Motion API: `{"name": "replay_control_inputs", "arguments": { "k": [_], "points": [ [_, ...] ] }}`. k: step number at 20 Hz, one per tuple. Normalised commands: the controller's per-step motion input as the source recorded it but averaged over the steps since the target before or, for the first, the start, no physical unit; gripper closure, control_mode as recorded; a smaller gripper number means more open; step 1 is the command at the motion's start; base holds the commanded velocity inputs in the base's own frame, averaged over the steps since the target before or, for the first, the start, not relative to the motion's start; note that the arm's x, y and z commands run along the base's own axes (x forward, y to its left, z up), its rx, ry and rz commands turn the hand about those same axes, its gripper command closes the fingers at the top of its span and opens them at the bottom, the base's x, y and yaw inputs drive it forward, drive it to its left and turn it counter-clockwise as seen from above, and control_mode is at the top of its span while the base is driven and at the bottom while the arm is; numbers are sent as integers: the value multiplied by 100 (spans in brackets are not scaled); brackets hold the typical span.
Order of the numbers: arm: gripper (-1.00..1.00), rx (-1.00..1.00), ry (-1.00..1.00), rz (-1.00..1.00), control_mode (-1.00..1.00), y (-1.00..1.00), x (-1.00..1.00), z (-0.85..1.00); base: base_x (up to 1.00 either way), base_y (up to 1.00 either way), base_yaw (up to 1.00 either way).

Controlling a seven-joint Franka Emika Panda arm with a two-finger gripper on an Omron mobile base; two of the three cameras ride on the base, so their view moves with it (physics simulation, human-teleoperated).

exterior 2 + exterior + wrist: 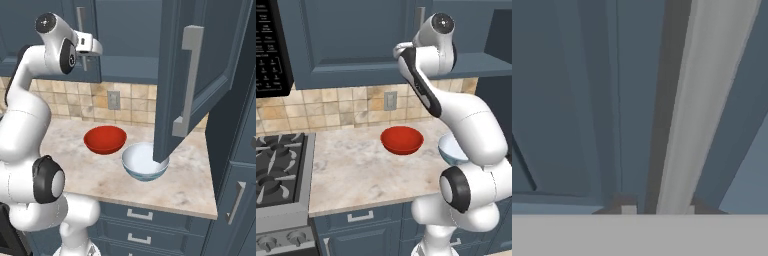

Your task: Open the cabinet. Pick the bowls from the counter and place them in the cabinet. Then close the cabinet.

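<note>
A black gas stove (278, 165) sits at the left beneath a black microwave (271, 47), a tan tiled backsplash (331, 107) carries a grey wall outlet (390, 100), and blue drawers (150, 220) have small silver handles.

Beige counter (190, 180) carries 2 bowls: red bowl (104, 139), white bowl (142, 162) just beside
</note>
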Motion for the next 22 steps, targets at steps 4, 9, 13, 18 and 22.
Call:
{"name": "replay_control_inputs", "arguments": {
  "k": [4,9,13,18,22],
  "points": [
    [100,0,-3,-1,-100,67,-60,4,0,0,0],
    [100,0,-2,-6,-100,58,-87,5,0,0,0],
    [100,0,-3,-5,-100,50,-100,1,0,0,0],
    [100,0,-5,-4,-100,43,-100,2,0,0,0],
    [100,0,-4,-6,-100,29,-100,1,0,0,0]
  ]
}}
